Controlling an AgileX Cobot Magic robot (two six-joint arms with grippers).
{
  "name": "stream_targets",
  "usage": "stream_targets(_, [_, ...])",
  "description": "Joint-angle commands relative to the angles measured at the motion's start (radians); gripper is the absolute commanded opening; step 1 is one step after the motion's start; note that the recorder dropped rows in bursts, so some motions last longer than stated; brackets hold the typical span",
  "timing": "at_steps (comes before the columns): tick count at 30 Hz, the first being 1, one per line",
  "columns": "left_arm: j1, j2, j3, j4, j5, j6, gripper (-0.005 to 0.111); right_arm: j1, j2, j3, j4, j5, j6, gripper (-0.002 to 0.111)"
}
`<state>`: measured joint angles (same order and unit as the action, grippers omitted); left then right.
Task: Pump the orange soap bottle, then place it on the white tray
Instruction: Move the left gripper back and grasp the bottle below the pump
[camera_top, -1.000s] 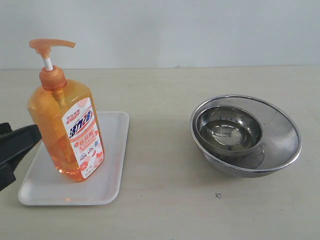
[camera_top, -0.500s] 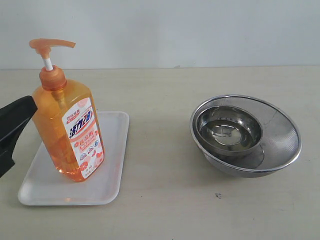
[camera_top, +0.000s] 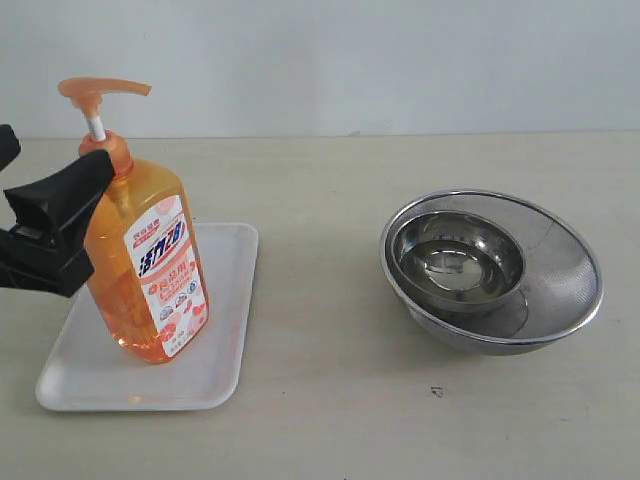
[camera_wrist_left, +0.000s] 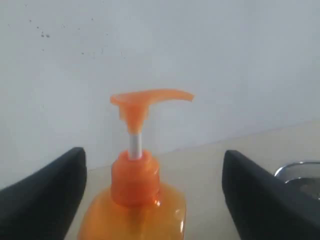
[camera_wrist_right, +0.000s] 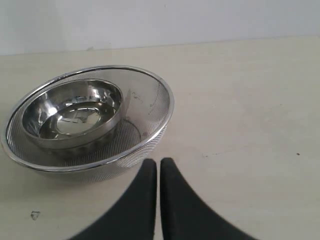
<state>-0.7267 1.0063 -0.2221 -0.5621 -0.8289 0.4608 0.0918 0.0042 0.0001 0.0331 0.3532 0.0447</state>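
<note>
1. Left gripper (camera_wrist_left: 152, 165): the jaws are spread wide and hold nothing. One black finger (camera_wrist_left: 47, 192) stands on each side of the orange soap bottle (camera_top: 140, 260), level with its collar, with a clear gap on both sides.
2. Right gripper (camera_wrist_right: 158, 172): the fingers are pressed together with only a thin slit between them. Nothing is gripped.
3. Bottle: it stands upright on the white tray (camera_top: 225, 300). The pump head is raised, the white stem is exposed, and the spout points to 3 o'clock in the exterior view. The label faces the camera.
4. Nested steel bowls (camera_top: 560, 270): they sit at 3 o'clock from the tray, well apart from it, on the beige table (camera_top: 320, 420).
</note>
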Motion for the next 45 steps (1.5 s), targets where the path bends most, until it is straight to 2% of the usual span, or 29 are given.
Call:
stream_targets(1, [-0.001,0.008,-0.034,0.007,-0.015,0.017,0.072,-0.002,-0.004,0.0,-0.003,-0.012,0.0,0.0])
stream_targets(10, [-0.001,0.063,-0.04,0.006,-0.049,0.057,0.072,-0.002,-0.004,0.0,-0.003,-0.012,0.0,0.0])
stream_targets(23, [-0.001,0.312,-0.043,0.006,-0.329,-0.071,0.072,-0.002,-0.004,0.0,-0.003,-0.012,0.0,0.0])
stream_targets(31, [0.047,0.432,-0.108,0.006,-0.344,-0.12,0.072,-0.002,-0.004,0.0,-0.003,-0.003,0.0,0.0])
stream_targets(37, [0.088,0.452,-0.122,0.032,-0.343,-0.206,0.072,-0.002,-0.004,0.0,-0.003,-0.003,0.0,0.0])
stream_targets(45, [0.088,0.456,-0.122,0.092,-0.321,-0.215,0.072,-0.002,-0.004,0.0,-0.003,-0.003,0.0,0.0])
